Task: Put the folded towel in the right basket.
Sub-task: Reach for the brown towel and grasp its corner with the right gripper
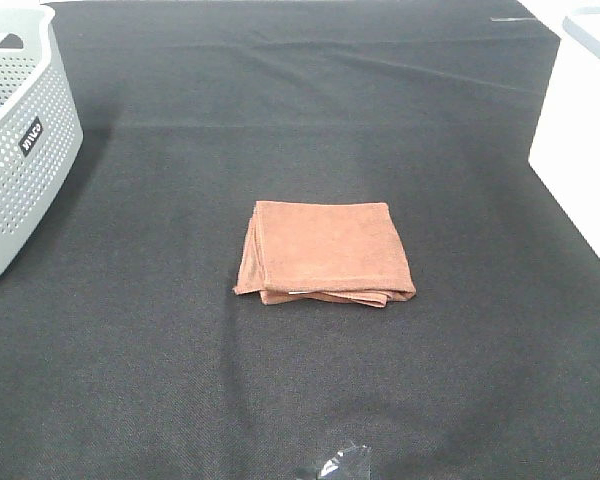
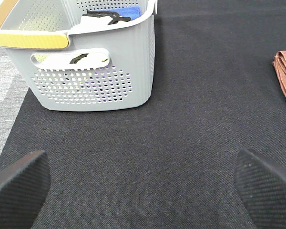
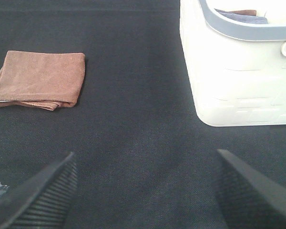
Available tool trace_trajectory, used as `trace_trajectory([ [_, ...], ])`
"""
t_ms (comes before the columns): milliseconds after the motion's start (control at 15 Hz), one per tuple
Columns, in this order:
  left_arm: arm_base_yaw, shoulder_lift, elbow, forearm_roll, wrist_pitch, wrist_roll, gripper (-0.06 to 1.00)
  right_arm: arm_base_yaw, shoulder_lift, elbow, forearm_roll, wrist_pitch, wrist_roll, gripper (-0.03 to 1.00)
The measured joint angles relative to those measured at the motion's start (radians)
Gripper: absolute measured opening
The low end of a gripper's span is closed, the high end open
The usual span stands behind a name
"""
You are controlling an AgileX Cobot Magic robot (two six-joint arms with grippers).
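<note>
So the folded towel (image 1: 325, 252), a rust-brown one, was lying flat around the middle of the black worktop (image 1: 280, 400). In the high camera view its stacked edges faced the near side. Nothing was touching it.

The right tool (image 3: 148, 191) was spread wide open and had hold of nothing. Its two dark ribbed fingers (image 3: 43, 195) sat far apart over bare cloth. From its wrist camera the towel lay ahead of it and off toward the worktop's middle, well apart from both fingers. The right basket (image 3: 238, 76), white with a grey rim, stood ahead on the other side, also clear of the tool. It already had a blue-grey cloth and a bit of something brown inside. Towel and basket were well apart, with open black cloth between them.

The left tool (image 2: 143, 191) was the same deal, gaping wide with nothing in it. It faced the left basket (image 2: 100, 71), the grey perforated one with dark and blue stuff in it. The towel only showed at the very edge of that wrist view, well away from the tool.

There was also a small shiny clear scrap (image 1: 335, 465) at the near edge of the worktop. I couldn't tell what it was.
</note>
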Motion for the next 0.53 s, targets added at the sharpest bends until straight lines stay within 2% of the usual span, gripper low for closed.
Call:
trace_trajectory([
  [533,0.0,0.0,0.0,0.0,0.0,0.0,0.98,0.0,0.0,0.0,0.0,0.0,0.0,0.77],
])
